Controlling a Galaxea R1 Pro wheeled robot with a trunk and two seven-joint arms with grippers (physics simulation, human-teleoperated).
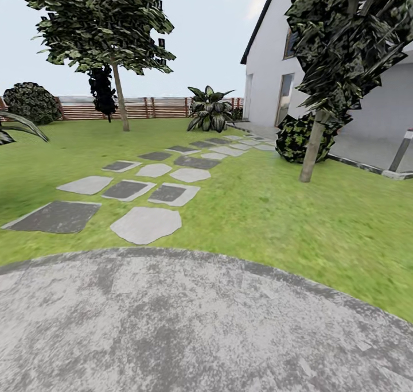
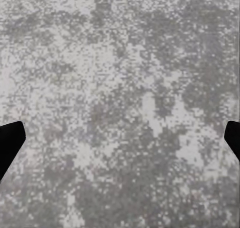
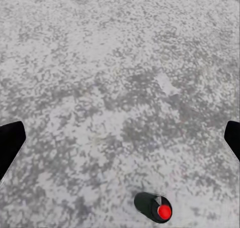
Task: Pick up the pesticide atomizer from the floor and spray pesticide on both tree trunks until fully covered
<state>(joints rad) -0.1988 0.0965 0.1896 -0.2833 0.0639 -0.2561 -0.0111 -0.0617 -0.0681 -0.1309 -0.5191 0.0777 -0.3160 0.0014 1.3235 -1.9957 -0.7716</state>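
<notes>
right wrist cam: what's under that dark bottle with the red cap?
Mottled grey paving lies under the pesticide atomizer, which stands on it, seen from above, red cap up. The patch beneath its base is covered. The right hand is spread wide above it, holding nothing.

A round patch of mottled grey pavement (image 1: 189, 323) fills the foreground, bordered by bright green lawn (image 1: 298, 220). Grey and whitish stepping stones (image 1: 146, 224) run in a loose path toward a white house (image 1: 269, 53) with a dark-edged roof, a window and a doorway. A brown horizontal-slat fence (image 1: 155, 108) closes the far side, with a broad-leaved plant (image 1: 210, 111) and a rounded dark shrub (image 1: 31, 102) before it. The sky is pale and hazy, the light even.
</notes>
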